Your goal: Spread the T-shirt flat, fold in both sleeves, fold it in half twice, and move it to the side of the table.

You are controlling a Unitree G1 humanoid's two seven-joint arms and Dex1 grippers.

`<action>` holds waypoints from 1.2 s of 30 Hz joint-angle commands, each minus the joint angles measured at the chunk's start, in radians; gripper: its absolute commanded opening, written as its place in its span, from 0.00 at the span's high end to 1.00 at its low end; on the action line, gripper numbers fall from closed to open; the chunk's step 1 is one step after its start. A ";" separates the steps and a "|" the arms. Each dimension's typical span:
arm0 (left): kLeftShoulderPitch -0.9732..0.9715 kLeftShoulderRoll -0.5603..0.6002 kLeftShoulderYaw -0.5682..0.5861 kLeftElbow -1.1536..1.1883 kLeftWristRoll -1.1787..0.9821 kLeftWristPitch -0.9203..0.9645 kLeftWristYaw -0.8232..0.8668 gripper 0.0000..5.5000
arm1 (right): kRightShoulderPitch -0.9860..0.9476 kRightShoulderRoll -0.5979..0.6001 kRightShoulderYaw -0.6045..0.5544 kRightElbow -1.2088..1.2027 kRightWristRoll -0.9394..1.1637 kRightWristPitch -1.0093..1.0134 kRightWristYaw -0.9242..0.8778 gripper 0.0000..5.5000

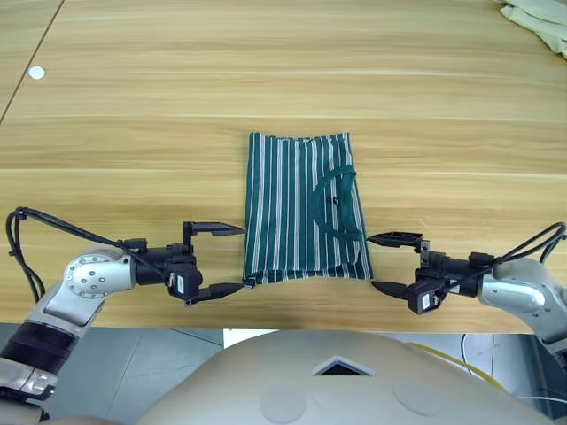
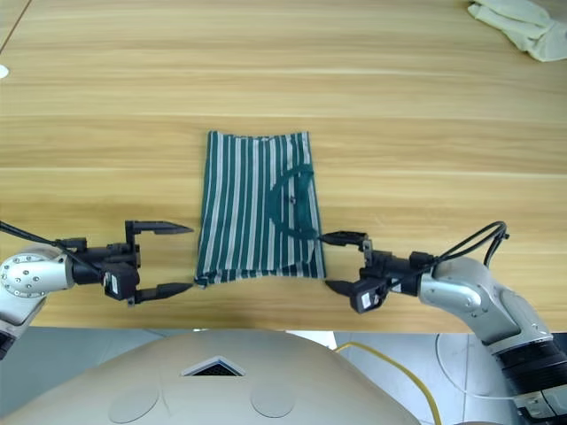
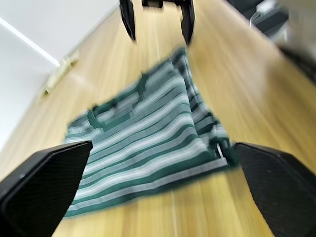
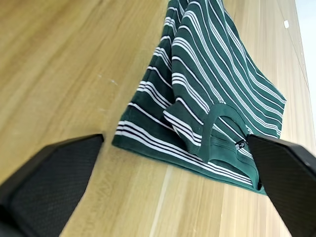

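A green T-shirt point(image 1: 301, 208) with white stripes lies folded into a narrow rectangle on the wooden table point(image 1: 266, 71), its neckline facing the right. My left gripper point(image 1: 229, 258) stands open just left of the shirt's near left corner, empty. At the near right corner my right gripper point(image 1: 390, 262) is open as well, a short gap from the cloth. The left wrist view has the shirt point(image 3: 148, 148) lying between my dark fingertips point(image 3: 44, 177), with the other gripper point(image 3: 157, 17) beyond. From the right wrist the shirt point(image 4: 207, 94) shows its collar edge.
A pale cloth point(image 1: 539, 19) lies at the table's far right corner. A small white disc point(image 1: 36, 73) sits far left. Bare wood surrounds the shirt on all sides. The table's near edge runs just below both grippers.
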 commanded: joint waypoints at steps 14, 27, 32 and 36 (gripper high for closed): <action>-0.039 -0.075 -0.025 0.127 0.188 -0.032 0.051 0.02 | -0.028 0.029 0.109 0.079 -0.095 0.028 0.019 0.02; -0.083 -0.090 -0.088 0.142 0.205 -0.045 0.034 0.29 | -0.062 0.060 0.152 0.071 -0.110 0.043 0.008 0.27; -0.089 -0.087 -0.107 0.143 0.200 -0.050 0.025 0.43 | -0.074 0.059 0.164 0.066 -0.105 0.053 0.008 0.43; -0.096 -0.090 -0.117 0.146 0.196 -0.053 0.015 0.56 | -0.097 0.067 0.173 0.075 -0.105 0.063 0.005 0.58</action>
